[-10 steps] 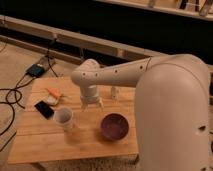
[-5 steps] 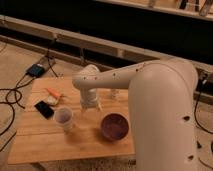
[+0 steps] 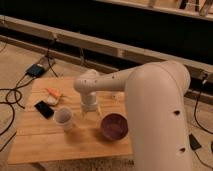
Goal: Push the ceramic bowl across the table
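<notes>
The ceramic bowl (image 3: pixel 114 126), dark maroon and shallow, sits on the light wooden table (image 3: pixel 45 142) near its front right edge. My gripper (image 3: pixel 90 112) hangs from the white arm and points down over the middle of the table, just left of and behind the bowl, apart from it. A white cup (image 3: pixel 63 118) stands to the left of the gripper.
A black phone (image 3: pixel 44 108) lies at the table's left, with an orange and white object (image 3: pixel 53 93) behind it. Cables (image 3: pixel 11 95) and a dark box (image 3: pixel 35 69) lie on the floor at left. A low dark wall runs behind the table.
The arm has swung a little forward and lower, bringing the gripper closer to the table top between cup and bowl. The bowl and cup have not moved.
</notes>
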Available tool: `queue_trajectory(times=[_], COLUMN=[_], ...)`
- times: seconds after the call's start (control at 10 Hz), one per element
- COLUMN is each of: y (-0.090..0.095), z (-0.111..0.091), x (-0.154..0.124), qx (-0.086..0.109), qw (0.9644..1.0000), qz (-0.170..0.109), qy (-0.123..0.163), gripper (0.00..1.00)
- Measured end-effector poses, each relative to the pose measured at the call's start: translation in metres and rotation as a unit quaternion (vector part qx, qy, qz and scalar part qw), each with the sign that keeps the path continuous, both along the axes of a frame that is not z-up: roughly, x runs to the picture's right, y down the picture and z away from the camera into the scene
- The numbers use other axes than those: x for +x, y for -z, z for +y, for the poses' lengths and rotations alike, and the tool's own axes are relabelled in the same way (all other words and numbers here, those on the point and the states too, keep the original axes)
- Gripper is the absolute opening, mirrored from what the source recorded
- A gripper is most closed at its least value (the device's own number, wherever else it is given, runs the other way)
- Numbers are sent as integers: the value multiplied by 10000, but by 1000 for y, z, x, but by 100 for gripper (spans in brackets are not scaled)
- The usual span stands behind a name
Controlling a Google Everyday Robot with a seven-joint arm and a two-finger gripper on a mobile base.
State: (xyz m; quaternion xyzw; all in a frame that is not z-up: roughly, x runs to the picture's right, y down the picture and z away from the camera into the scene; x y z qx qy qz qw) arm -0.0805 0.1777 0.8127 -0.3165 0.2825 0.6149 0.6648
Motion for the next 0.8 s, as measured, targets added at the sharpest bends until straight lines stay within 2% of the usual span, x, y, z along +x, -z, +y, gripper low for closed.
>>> queue_trajectory(times=[0.3,0.4,0.6,0.8], y=[3,6,8,11], z=[12,19,28,35], x=[2,3,8,16], qx=[-175,-248,-304,-348], qw=[9997,9992,9985,9984], qz=[-139,-264,-394,-407], qy=[116,186,220,202], gripper=[65,65,65,65])
